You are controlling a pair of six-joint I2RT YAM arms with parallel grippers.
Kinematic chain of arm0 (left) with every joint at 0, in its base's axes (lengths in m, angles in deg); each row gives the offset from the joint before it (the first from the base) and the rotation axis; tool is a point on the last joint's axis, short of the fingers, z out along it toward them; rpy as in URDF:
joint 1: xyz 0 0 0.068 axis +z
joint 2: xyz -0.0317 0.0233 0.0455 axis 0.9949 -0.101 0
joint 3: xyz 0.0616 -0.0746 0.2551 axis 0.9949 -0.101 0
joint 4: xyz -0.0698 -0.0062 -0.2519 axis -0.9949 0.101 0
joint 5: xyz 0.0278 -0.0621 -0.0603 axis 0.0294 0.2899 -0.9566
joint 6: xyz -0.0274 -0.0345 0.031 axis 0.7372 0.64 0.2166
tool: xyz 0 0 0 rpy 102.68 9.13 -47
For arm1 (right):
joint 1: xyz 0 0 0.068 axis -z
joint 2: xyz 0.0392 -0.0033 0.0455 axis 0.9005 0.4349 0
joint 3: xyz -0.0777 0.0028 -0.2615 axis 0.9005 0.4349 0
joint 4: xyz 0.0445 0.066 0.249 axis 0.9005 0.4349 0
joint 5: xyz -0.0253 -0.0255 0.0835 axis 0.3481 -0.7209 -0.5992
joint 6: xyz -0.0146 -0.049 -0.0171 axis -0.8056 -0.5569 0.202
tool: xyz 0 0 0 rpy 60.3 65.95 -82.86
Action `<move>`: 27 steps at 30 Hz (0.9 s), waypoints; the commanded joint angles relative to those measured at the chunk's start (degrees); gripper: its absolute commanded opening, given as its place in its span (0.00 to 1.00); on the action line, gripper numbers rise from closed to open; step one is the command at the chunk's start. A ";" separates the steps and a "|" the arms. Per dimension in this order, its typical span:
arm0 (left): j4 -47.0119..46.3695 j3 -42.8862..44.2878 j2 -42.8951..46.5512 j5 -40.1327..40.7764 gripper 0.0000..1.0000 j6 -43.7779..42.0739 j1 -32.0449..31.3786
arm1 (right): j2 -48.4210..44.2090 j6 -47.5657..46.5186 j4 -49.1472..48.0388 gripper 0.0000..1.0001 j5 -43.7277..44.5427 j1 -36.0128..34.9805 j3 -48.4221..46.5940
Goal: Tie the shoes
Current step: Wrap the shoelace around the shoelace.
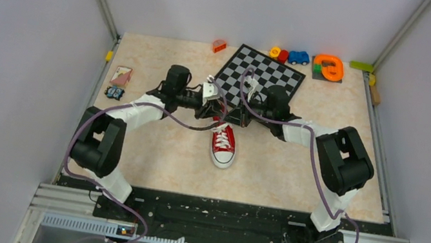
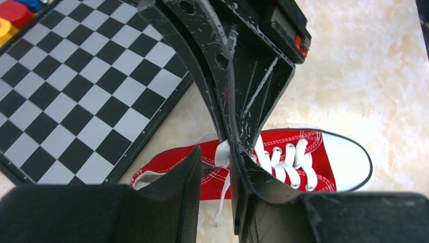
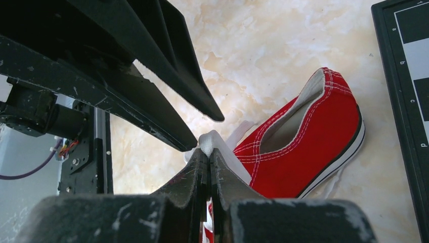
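Note:
The red sneaker [image 1: 223, 145] lies mid-table with its white toe cap toward the near edge. It also shows in the left wrist view [image 2: 303, 157] and the right wrist view [image 3: 308, 136]. Both grippers meet just above its heel end. My right gripper [image 3: 209, 151] is shut on a fold of white lace [image 3: 212, 139]; in the top view it [image 1: 236, 117] reaches in from the right. My left gripper [image 2: 217, 157] is open, with a hanging lace strand [image 2: 222, 187] between its fingers; it [image 1: 211, 111] reaches in from the left. The right gripper's tips touch my left gripper's right finger [image 2: 253, 192].
A chessboard [image 1: 262, 77] lies just behind the shoe, close to its heel [image 2: 76, 86]. Small toys stand along the back edge: a red block [image 1: 219, 46], a blue car [image 1: 299, 57], an orange piece [image 1: 329, 68]. A card [image 1: 121, 75] lies at the left edge.

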 commanded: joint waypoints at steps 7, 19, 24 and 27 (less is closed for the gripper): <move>25.12 11.40 -4.52 -6.26 0.28 -19.23 0.81 | -2.83 -1.96 0.01 0.00 -1.03 -0.78 -2.07; 29.82 13.77 -6.56 -5.64 0.29 -22.00 0.70 | -2.84 -2.03 0.18 0.00 -1.10 -0.78 -2.43; 27.69 13.63 -6.50 -4.93 0.30 -20.44 0.70 | -2.92 -1.99 0.14 0.00 -1.28 -0.81 -2.43; 26.61 13.38 -6.64 -4.80 0.33 -19.83 0.70 | -2.92 -2.00 0.10 0.00 -1.24 -0.87 -2.36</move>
